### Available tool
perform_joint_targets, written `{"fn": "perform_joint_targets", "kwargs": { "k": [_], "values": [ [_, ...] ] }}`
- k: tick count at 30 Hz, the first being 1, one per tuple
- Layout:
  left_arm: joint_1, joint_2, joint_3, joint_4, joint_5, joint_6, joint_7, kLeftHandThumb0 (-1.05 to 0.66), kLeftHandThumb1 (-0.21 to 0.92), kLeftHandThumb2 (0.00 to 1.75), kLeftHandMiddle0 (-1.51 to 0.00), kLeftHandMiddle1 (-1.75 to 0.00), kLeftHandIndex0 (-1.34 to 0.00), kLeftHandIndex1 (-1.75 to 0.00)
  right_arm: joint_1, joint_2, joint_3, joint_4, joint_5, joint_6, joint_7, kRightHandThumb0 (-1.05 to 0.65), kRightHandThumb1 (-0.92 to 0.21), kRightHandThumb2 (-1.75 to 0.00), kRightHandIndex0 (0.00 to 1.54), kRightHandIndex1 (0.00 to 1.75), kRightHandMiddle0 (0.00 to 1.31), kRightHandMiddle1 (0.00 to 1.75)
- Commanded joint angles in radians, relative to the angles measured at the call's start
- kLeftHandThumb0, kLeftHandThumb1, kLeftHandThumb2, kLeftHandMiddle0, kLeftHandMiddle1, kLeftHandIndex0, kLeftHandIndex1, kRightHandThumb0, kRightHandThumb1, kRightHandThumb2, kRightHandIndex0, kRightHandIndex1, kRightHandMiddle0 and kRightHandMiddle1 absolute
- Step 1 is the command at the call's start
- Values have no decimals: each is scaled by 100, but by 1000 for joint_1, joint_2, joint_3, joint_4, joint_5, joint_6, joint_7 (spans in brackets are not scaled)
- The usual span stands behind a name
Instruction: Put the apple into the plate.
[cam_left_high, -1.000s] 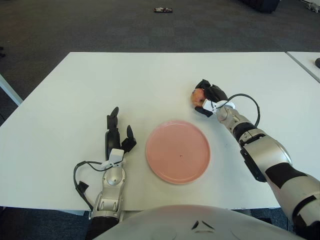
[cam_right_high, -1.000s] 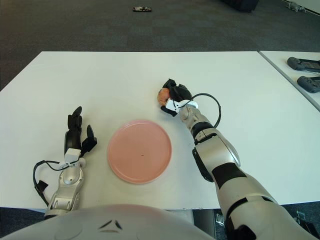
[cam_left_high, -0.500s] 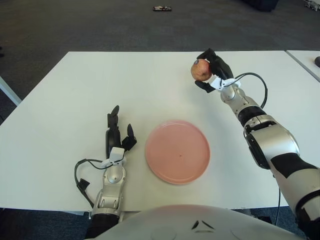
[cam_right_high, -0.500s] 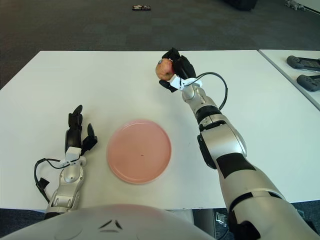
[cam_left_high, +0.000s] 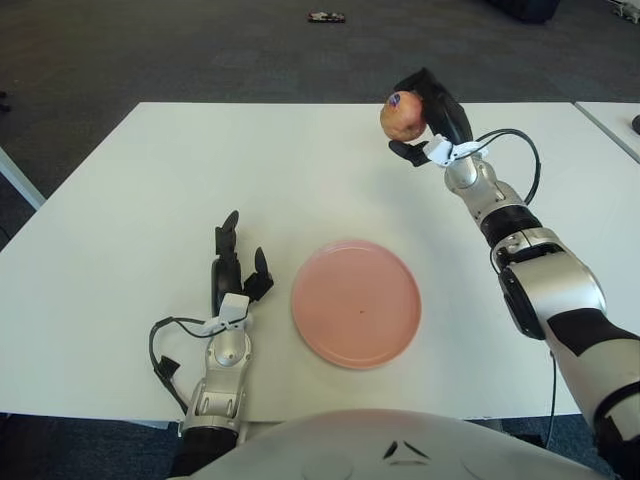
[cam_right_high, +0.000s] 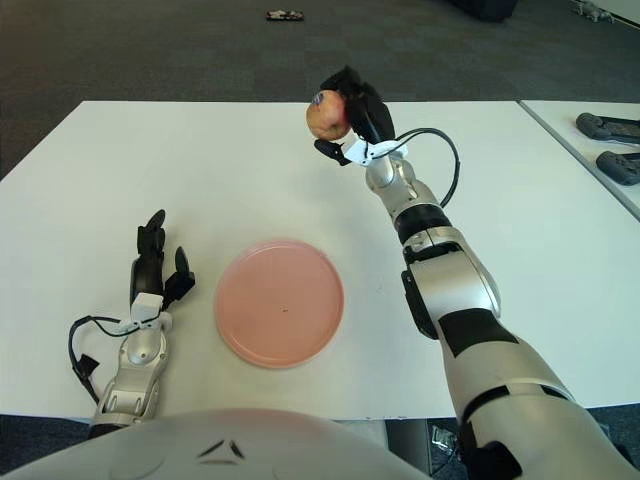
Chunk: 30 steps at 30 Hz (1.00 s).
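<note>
A white bench (cam_left_high: 150, 200) fills most of the view, standing on dark grey carpet (cam_left_high: 200, 50). A small dark object (cam_left_high: 326, 17) lies on the carpet well beyond the bench's far edge. A second white surface (cam_right_high: 590, 150) stands beside the bench on its right, with two dark devices (cam_right_high: 606, 127) on it; what they are cannot be told.

A round pink plate (cam_left_high: 356, 302) lies flat on the bench toward the near edge, and it is bare.

The right hand (cam_left_high: 428, 108) is raised above the bench, beyond the plate and somewhat to its right, over the far part of the bench. Its black fingers (cam_left_high: 444, 105) are curled around the apple (cam_left_high: 402, 117), gripping it from the right and behind, with one finger under it. A black cable (cam_left_high: 520, 150) loops off the wrist, and the silver forearm runs back toward the near right corner.

The apple sits clear of the bench, held in the air well apart from the plate. It is reddish with yellow patches and carries a small dark sticker on its upper side.

The left hand (cam_left_high: 232, 272) shows just left of the plate, fingers extended and relaxed, pointing away from the robot and holding nothing.
</note>
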Motion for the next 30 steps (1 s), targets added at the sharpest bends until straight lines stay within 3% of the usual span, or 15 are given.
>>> {"fn": "perform_joint_targets", "kwargs": {
  "k": [1,9,19,25,30],
  "values": [
    [-11,3,-3,-12,3,16,-5,-84,92,94,-22,-10,0,-63,65,-17,-29,-138,43,-3,38,-47,-32,-131,121,175,61,175],
    [-7,3,-6,-24,6,28,-4,-86,92,95,-22,-10,0,-63,259,-11,-38,-429,142,13,216,-47,-32,-131,119,175,60,175],
    [-4,6,-2,-40,1,42,-6,-87,92,94,-23,-10,0,-62,374,-35,-59,-554,234,-37,389,-47,-32,-131,119,175,61,175],
    [-3,11,5,-40,6,37,0,-86,92,95,-24,-11,0,-63,560,-65,-36,-655,267,-150,466,-47,-30,-134,118,175,62,175],
    [-3,15,10,-40,6,38,-1,-86,92,96,-24,-11,0,-63,589,-107,-17,-727,332,-105,608,-48,-29,-134,117,175,62,175]
  ]
}}
